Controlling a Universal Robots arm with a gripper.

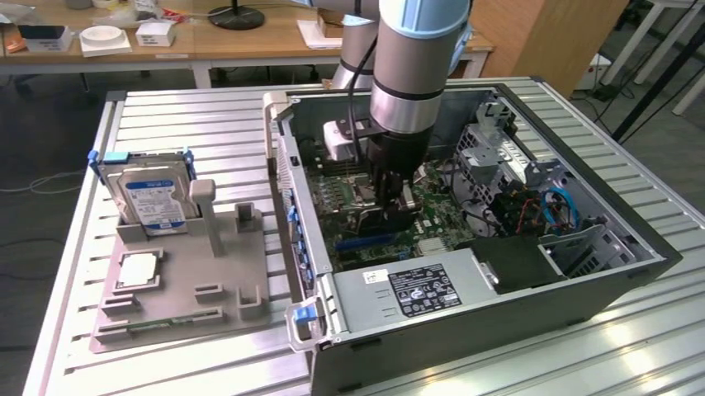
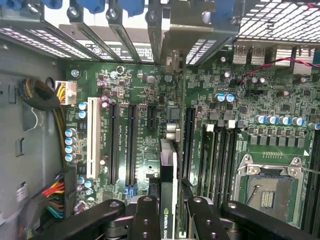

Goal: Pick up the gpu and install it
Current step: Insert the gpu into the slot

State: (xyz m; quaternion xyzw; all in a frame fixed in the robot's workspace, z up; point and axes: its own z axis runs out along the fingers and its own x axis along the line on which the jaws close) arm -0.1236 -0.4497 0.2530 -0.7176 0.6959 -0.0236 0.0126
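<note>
GPU point(image 2: 167, 185) in jaws — over mobo point(image 2: 200, 90)

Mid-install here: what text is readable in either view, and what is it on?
"NVIDIA QUA", cut off at the picture's edge: on the edge of the gpu, clamped in the gripper.
On the hard drive label: too small to read.
On the power supply label: too small to read.
On the motherboard print: too small to read.

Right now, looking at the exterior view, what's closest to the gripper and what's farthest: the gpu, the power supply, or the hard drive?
1. gpu, held by the gripper, inside the case.
2. power supply, also inside the case.
3. hard drive, outside the case, exterior view's left.
</note>
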